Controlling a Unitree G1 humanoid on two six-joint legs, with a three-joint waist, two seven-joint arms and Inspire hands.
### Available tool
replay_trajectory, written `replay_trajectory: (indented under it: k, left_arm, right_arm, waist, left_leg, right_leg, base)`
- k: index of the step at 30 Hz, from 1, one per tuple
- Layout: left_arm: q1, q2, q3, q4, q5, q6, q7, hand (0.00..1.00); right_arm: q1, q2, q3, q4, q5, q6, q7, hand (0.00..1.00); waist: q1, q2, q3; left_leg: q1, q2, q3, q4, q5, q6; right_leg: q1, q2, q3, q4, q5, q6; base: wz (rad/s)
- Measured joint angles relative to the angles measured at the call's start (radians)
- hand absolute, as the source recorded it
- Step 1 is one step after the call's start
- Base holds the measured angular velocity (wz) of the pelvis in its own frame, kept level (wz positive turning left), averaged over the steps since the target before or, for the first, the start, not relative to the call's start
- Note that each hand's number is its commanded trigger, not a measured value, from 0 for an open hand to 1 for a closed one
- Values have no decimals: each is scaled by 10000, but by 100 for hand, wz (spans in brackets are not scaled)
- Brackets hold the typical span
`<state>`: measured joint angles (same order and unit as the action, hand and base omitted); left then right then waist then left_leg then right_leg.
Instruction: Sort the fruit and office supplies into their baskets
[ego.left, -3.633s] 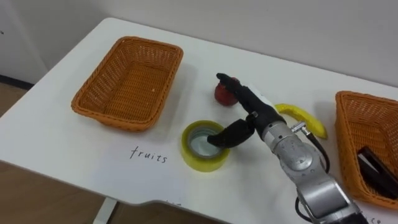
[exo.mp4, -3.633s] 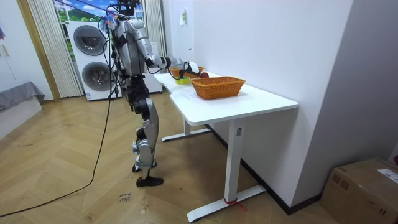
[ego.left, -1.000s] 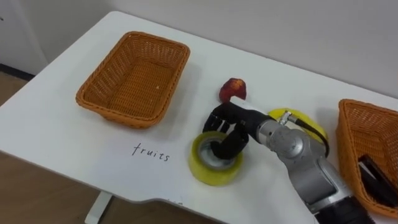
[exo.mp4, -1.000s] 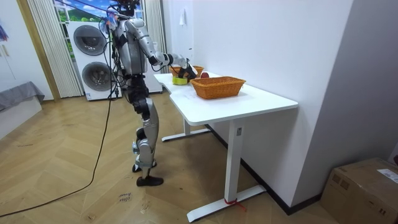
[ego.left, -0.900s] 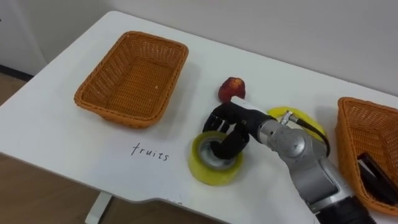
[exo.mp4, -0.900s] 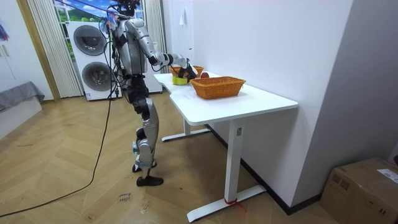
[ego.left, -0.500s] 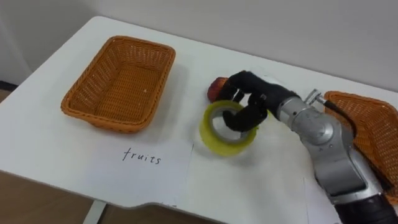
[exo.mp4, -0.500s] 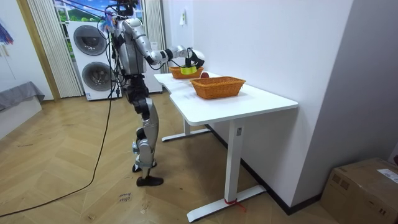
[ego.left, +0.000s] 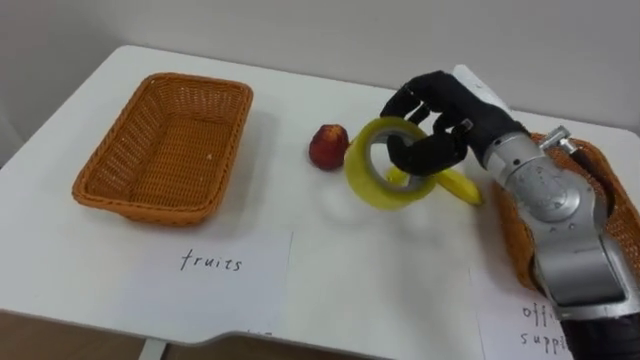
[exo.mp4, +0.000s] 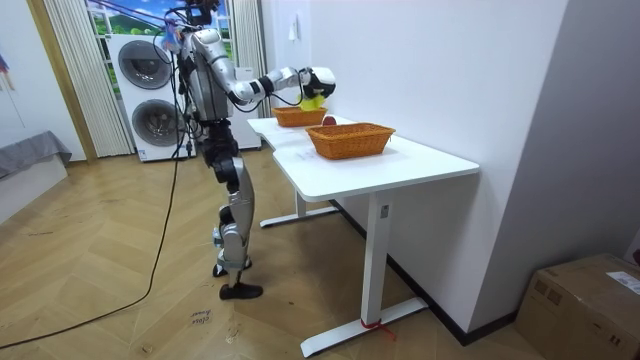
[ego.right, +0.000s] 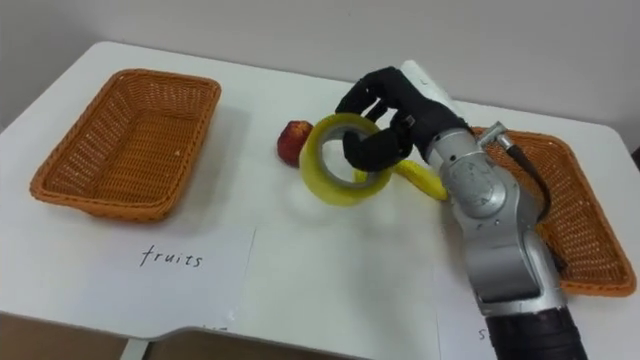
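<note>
Left eye view: right hand (ego.left: 445, 112) up in the air over the white counter (ego.left: 380, 265), dark fingers curled through the hole of the yellow tape roll (ego.left: 361, 172) and clamped tight on its ring. Tape roll tipped up on its edge, off the counter, with its hole facing up this way. A few seconds ago flat on the counter near the paper sheet (ego.left: 215, 268) with the writing; half a second ago just picked up; now higher and more to the right, in front of the banana (ego.left: 462, 187). Red apple (ego.left: 328, 146) just beside the tape roll on the left, lying where it was. Big left basket (ego.left: 160, 150) with nothing in it, same as before. Edge of the right basket (ego.left: 518, 235) showing behind the arm. Whole picture slid a bit too, so a camera move, not a move of the baskets. Room view: standing at the far end of the counter, near the washing machines (exo.mp4: 150, 85), right arm stretched out and raised higher than a second ago, with a bit of yellow under the hand, above the far basket. Cardboard box (exo.mp4: 585, 310) on the floor at the room view's right. Right eye view: same grip on the tape roll, with the right basket close by the arm.
</note>
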<state>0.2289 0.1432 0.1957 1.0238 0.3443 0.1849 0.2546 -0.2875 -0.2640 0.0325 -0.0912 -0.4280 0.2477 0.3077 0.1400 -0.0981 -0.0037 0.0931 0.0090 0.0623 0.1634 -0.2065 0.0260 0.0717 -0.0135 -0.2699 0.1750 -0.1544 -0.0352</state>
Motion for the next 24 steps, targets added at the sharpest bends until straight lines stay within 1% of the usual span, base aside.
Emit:
replay_trajectory:
  k: [1, 2, 6, 8, 9, 11, 15, 16, 18, 20, 21, 24]
  left_arm:
    - [3, -2, 85, 9, -1, -11, 11, 0]
    - [-6, -3, 184, 89, -2, -56, 20, 0]
    - [-6, -12, 442, 135, 9, -102, 51, 0]
    - [45, -6, 433, 30, 8, -91, 61, 0]
    - [49, -6, 429, 2, 8, -83, 58, 0]
    - [49, 8, 424, -61, 0, -74, 55, 0]
    - [29, 35, 421, -66, -15, -85, 24, 0]
    - [35, 35, 383, -98, -15, -115, 19, 0]
    - [70, 35, 376, -235, -14, -149, 19, 0]
    - [41, 36, 370, -252, -18, -213, 44, 0]
    - [52, 37, 370, -251, -18, -240, 55, 0]
    - [108, 37, 371, -251, -18, -243, 70, 0]
  right_arm:
    - [18, -10, -182, 0, 108, -78, -120, 100]
    - [52, -58, -287, 0, 247, -84, -263, 100]
    - [271, -176, -652, -1, 303, -130, -344, 100]
    - [334, -250, -878, 0, 292, -129, -354, 100]
    - [336, -290, -920, 0, 296, -129, -356, 100]
    - [362, -593, -974, 1, 315, -127, -459, 100]
    - [376, -644, -1189, 2, 379, -127, -703, 100]
    - [383, -644, -1317, 2, 382, -128, -739, 100]
    - [456, -673, -1491, 63, 520, -159, -907, 100]
    - [619, -803, -1684, 262, 866, -167, -1015, 100]
    - [690, -892, -1747, 464, 922, -169, -1041, 100]
    - [806, -938, -1913, 864, 855, -166, -1094, 100]
  waist:
    - [-3, -49, 25]
    - [-3, -103, 30]
    - [-77, -202, -3]
    - [-278, -203, -4]
    - [-303, -205, -6]
    - [-405, -203, -5]
    - [-665, -199, -8]
    - [-784, -205, -12]
    - [-828, -205, -14]
    - [-825, -214, -20]
    - [-823, -217, -22]
    - [-912, -217, -26]
  left_leg:
    - [10, 5, 18, -16, 0, 0]
    - [9, 6, 18, -42, -2, 0]
    - [-39, -8, 12, -61, -8, 9]
    - [-129, -15, 4, -12, -21, 26]
    - [-132, -16, 19, -9, -21, 26]
    - [-126, -15, 62, 11, -20, 27]
    - [-116, -1, 72, 31, -19, 25]
    - [-115, 0, 73, 34, -19, 25]
    - [-91, 3, 94, 35, -19, 25]
    - [-13, 8, 153, 19, -19, 25]
    - [47, 10, 168, -10, -20, 26]
    - [60, 6, 175, -13, -21, 28]
  right_leg:
    - [0, 2, 5, 0, 0, 0]
    - [0, 2, 3, -1, 0, 0]
    - [-37, -17, -16, -10, 2, 7]
    - [-77, -32, -44, -32, 12, 26]
    - [-85, -33, -38, -31, 13, 27]
    - [-88, -32, -27, -28, 15, 30]
    - [-83, -22, -32, -29, 15, 30]
    - [-79, -24, -39, -29, 15, 30]
    - [-70, -23, -21, -29, 15, 30]
    - [-36, -21, 25, -27, 15, 30]
    - [-2, -13, 84, -21, 15, 30]
    - [-3, -8, 155, -14, 17, 33]
  base:
    - [-4]
    - [0]
    - [1]
    - [2]
    - [0]
    - [-2]
    - [0]
    - [0]
    - [-2]
    - [-8]
    - [-10]
    - [-6]
